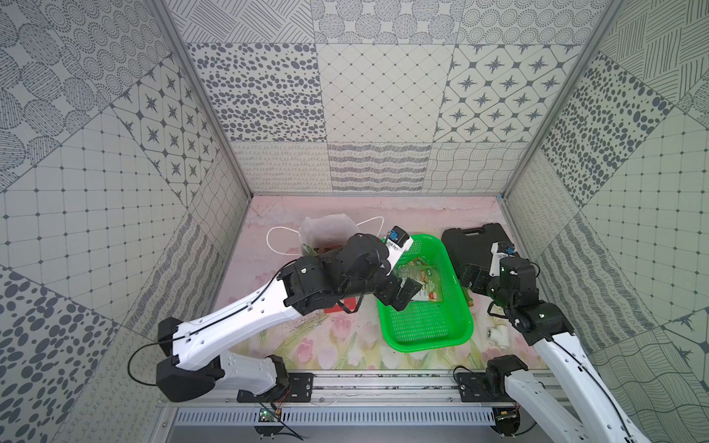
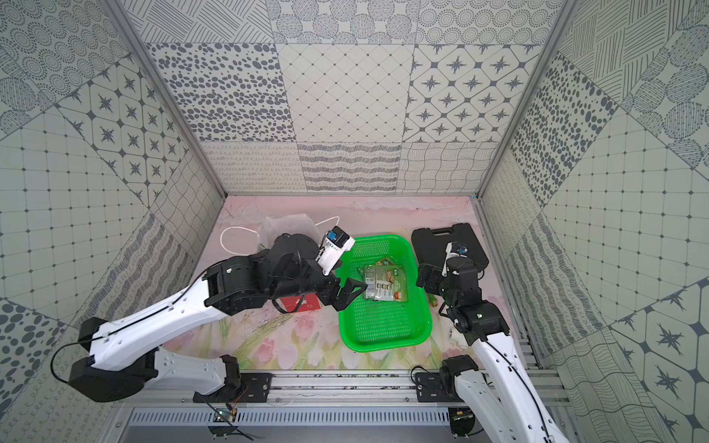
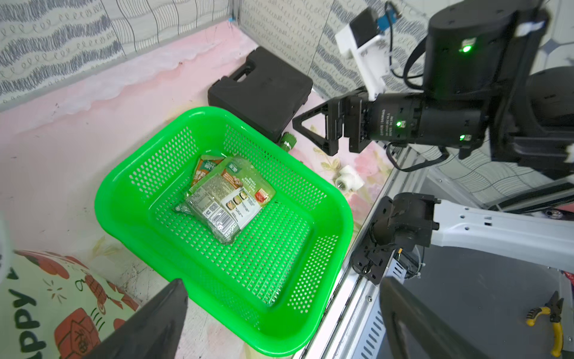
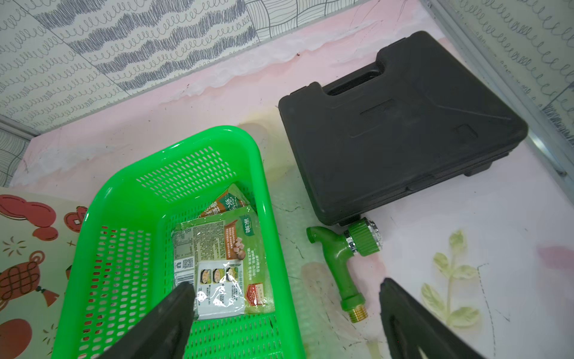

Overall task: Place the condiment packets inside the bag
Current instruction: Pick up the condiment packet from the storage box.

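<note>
The left jaws stood spread wide and empty, their fingers [image 3: 155,323] hanging over the basket's rim on their own side. The right jaws were just as wide, holding nothing, near the opposite rim.

Under both we saw the desk [image 1: 307,345], covered in a pink flowered sheet.

The bag [image 1: 326,228] stood upright behind the left jaws, away from the right jaws. Much of it was hidden under the left arm [image 1: 238,318]. Its white upper part opened upward, its cord handles stuck out to the sides above the desk, and its red lower end came close beside the left jaws.

The green mesh basket [image 1: 426,345] sat between the two pairs of jaws.

A black plastic case [image 4: 403,124] lay flat beyond the right jaws, just beside the basket.

The condiment packets [image 3: 223,202] we could see lay inside the basket, not in the bag. A larger one rested on a smaller one, between the two pairs of jaws, and as far as we could tell neither pair touched them.

A green plastic tap [image 4: 338,251] lay on the desk under the right jaws, just beside the case's corner.

A white pipe fitting [image 3: 348,180] sat near the right jaws, on their side away from the basket.
</note>
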Robot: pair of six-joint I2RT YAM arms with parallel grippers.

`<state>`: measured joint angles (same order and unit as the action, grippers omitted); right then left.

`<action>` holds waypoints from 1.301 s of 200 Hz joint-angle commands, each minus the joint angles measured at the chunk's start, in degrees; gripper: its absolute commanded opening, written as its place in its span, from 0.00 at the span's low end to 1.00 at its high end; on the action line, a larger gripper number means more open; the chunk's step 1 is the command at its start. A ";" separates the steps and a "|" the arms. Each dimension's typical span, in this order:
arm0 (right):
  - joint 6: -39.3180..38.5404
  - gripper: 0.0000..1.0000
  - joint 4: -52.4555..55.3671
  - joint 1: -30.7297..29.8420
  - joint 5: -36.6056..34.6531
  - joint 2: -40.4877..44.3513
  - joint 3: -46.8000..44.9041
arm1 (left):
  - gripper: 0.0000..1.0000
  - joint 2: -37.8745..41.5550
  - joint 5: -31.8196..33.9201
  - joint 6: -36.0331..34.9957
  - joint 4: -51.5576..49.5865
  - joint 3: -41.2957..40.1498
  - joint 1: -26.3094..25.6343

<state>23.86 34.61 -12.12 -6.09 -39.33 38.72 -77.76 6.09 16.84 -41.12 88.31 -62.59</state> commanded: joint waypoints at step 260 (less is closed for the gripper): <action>2.87 0.97 -6.24 0.58 -4.90 7.60 -4.27 | 0.74 -42.30 -19.22 24.89 9.07 0.12 13.41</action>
<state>26.41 31.38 -11.75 -11.07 -32.21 35.09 -119.74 -7.68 37.76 -40.62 90.32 -50.83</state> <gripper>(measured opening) 0.969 0.730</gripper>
